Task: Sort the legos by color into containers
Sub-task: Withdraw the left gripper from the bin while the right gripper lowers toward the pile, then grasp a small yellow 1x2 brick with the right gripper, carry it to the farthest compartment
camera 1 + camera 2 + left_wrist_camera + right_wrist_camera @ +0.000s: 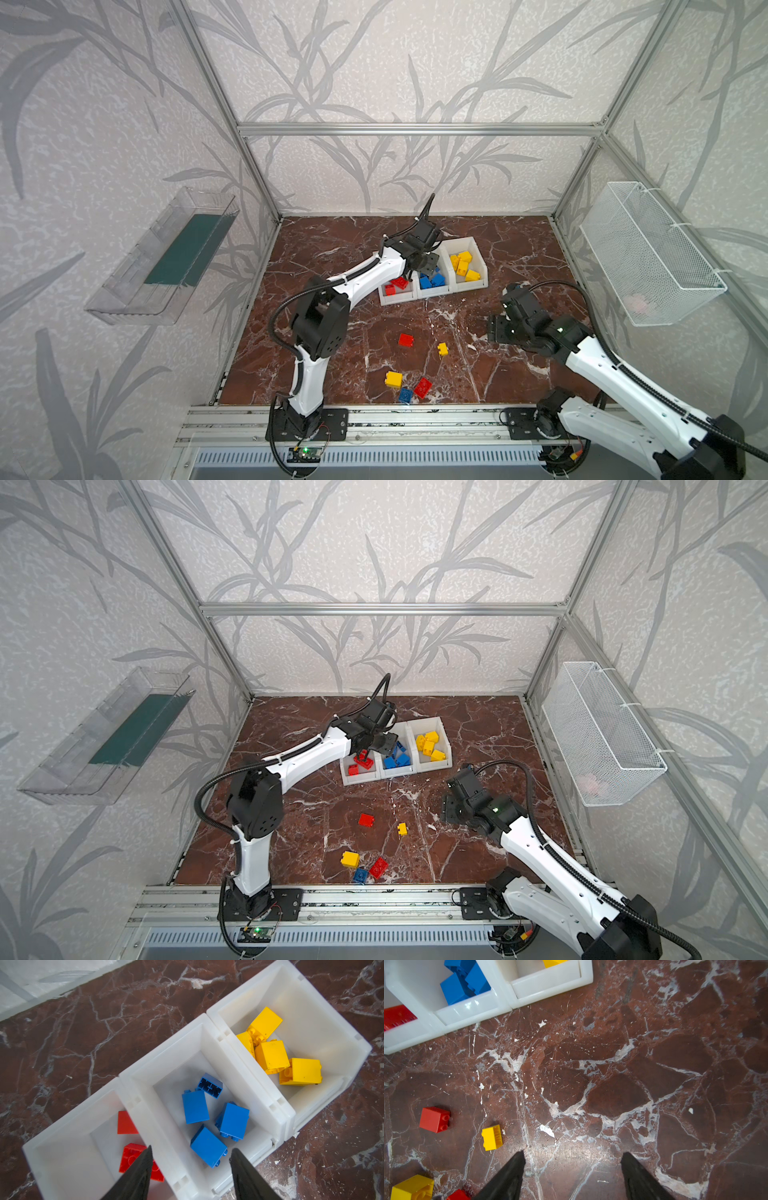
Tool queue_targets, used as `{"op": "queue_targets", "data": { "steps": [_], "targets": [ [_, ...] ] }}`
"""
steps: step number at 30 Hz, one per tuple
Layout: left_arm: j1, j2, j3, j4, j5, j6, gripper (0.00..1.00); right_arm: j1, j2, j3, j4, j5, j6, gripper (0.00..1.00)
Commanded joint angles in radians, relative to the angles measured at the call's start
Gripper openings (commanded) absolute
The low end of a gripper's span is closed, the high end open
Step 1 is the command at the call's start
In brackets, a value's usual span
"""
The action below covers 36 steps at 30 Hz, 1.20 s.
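Observation:
Three white bins stand side by side at the back: the red bin [395, 300] holds red legos [131, 1155], the blue bin [434, 294] several blue legos [195, 1107], the yellow bin [478, 253] several yellow legos [272, 1055]. My left gripper [191, 1148] hangs open and empty over the wall between the red and blue bins. Loose on the marble lie a red lego [406, 340], a small yellow lego [443, 349], and near the front edge a yellow [393, 379], a red [423, 387] and a blue lego [405, 395]. My right gripper [573, 1152] is open over bare marble, right of the small yellow lego [492, 1137].
A white wire basket [652, 253] hangs on the right wall and a clear tray [166, 257] on the left wall. An aluminium rail [415, 419] with both arm bases runs along the front. Frame posts stand at the back corners.

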Motion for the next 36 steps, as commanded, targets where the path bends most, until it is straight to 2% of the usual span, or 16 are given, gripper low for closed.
{"op": "queue_targets", "data": {
  "steps": [1,9,17,25,30,36],
  "targets": [
    [0.015,-0.127,-0.136,0.064,0.01,-0.054,0.63,0.039,0.046,-0.006,-0.002,-0.036,-0.01,0.72],
    [0.078,-0.422,-0.455,0.108,-0.042,-0.14,0.65,0.236,0.255,0.021,0.143,-0.041,0.092,0.7],
    [0.083,-0.64,-0.707,0.155,-0.093,-0.254,0.66,0.367,0.541,0.171,0.177,-0.045,0.124,0.67],
    [0.085,-0.704,-0.779,0.143,-0.124,-0.27,0.67,0.411,0.706,0.277,0.167,-0.04,0.124,0.59],
    [0.089,-0.711,-0.793,0.155,-0.119,-0.274,0.67,0.429,0.766,0.32,0.091,0.014,0.129,0.47],
    [0.091,-0.711,-0.802,0.165,-0.109,-0.279,0.67,0.43,0.764,0.31,0.091,0.019,0.134,0.35]
  ]
}}
